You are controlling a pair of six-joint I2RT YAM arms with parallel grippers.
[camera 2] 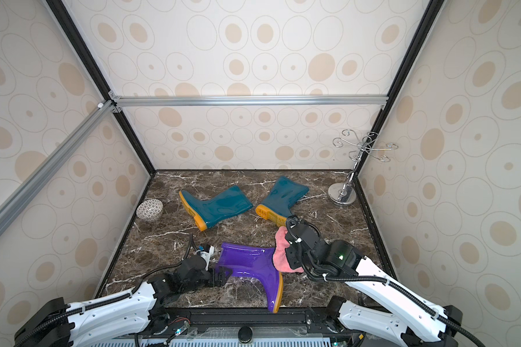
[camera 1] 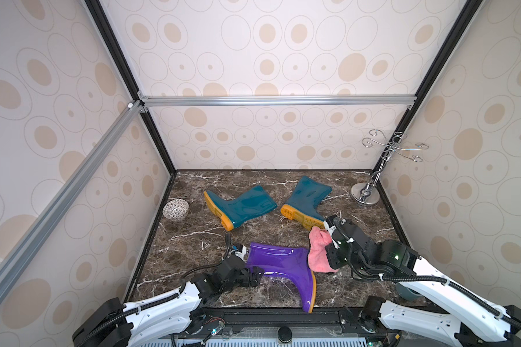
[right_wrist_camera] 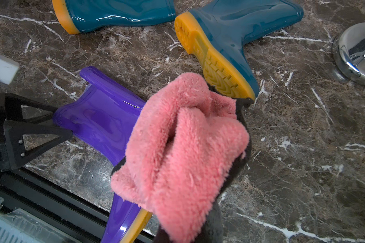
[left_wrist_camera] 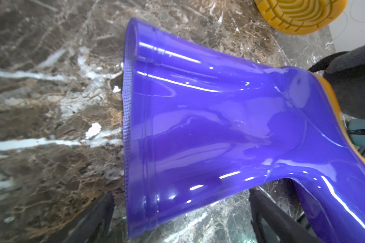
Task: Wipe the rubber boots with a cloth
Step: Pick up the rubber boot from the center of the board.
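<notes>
The purple boot lies at 6 o'clock on the counter. The left gripper, fingers spread and holding nothing, flanks its cuff. The right gripper, fingers closed on the cloth, hangs at the boot's 2 o'clock. Advised: pin the cuff, then stroke lengthwise. Count: three boots, two of them teal boots; one cloth.

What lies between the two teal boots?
Bare marble tabletop only, between the bowl-side teal boot and the stand-side teal boot, in both top views.

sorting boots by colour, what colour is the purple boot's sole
Yellow-orange; the sole shows best in the right wrist view.
</notes>
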